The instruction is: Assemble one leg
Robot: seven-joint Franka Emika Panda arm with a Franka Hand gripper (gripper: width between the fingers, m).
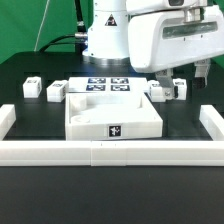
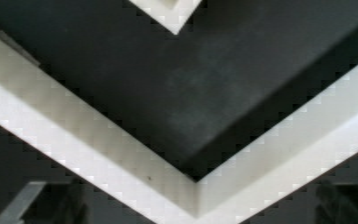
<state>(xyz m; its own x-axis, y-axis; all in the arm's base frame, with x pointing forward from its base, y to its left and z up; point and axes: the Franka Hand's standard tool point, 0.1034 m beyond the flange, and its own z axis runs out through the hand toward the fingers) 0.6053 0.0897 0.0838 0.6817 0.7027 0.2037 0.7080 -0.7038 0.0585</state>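
From where I stand, nothing of the job looks done. The panel (image 1: 115, 118) lies flat in the middle of the counter (image 1: 40, 125) with no post fitted to it that I can see, and every small piece is loose. The leg (image 1: 160, 93) nearest the arm sits on the counter just beside the panel's far corner, on the exterior view's right. It is a small white squarish post with a dark tag on its side, far smaller than the panel. What looks like a second leg (image 1: 180, 88) sits close by, and two more legs (image 1: 30, 88) lie well apart on the exterior view's left. The marker board (image 1: 108, 85) lies behind the panel. The gripper (image 2: 181, 203) hangs in front of the right-hand pieces. In the wrist view its fingers (image 2: 19, 205) stand wide apart with nothing between them, so it is spread and empty, looking down on bare counter and a white angled band (image 2: 87, 120). I cannot tell whether that band is the rail or the panel's edge. I judge the whole task is left: gripping the leg, carrying it to a corner of the panel and fixing it there.
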